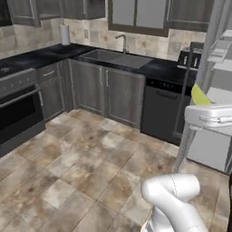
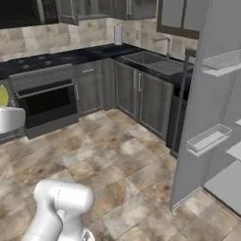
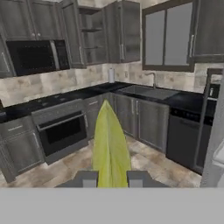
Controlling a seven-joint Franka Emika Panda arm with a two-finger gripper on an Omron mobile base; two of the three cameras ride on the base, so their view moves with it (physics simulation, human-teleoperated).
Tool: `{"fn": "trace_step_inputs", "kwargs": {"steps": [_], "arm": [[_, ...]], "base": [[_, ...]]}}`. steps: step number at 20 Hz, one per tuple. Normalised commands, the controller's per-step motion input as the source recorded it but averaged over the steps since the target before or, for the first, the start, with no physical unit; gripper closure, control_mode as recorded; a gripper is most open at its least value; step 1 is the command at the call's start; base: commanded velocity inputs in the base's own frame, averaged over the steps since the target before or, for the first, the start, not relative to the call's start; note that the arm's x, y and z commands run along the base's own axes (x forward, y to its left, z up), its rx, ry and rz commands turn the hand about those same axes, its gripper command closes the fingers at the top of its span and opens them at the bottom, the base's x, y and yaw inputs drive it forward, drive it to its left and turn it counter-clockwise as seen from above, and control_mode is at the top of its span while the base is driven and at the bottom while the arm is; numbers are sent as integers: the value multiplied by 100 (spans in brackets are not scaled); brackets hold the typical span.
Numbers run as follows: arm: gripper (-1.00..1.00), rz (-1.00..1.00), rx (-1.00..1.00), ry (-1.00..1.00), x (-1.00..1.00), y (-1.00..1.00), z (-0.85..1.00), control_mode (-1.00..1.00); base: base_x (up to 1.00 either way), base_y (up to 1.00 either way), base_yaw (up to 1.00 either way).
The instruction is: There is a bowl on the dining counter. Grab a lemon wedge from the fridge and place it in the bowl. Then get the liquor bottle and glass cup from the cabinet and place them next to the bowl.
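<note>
— Two finger tips (image 3: 89, 178) show at the bottom of the hand view; what sits between them?

— The lemon wedge (image 3: 110, 148), yellow-green and standing upright, pinched by the tool (image 3: 111, 179), whose jaws are narrow and closed against it.

— Where does it show from the base?

— At 3 o'clock in the left base view (just a yellow tip above the white hand), and at 9 o'clock in the right one.

— And the fridge (image 2: 207, 94)?

— At 3 o'clock in the right base view, door open, white shelves visible.

— Anything beyond the wedge?

— At 12 o'clock, the sink (image 3: 146, 92) set in the black worktop; the oven (image 3: 61, 131) at 9 o'clock; the microwave (image 3: 35, 56) at 10.
</note>
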Motion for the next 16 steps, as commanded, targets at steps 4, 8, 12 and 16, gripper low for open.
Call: {"fn": "trace_step_inputs", "kwargs": {"steps": [4,8,12,16], "arm": [[100,0,0,0,0,0,0,100],[100,0,0,0,0,0,0,100],[100,0,0,0,0,0,0,100],[100,0,0,0,0,0,0,100]], "base": [[-33,72,73],[-39,74,69],[-48,79,63],[-51,80,62]]}}
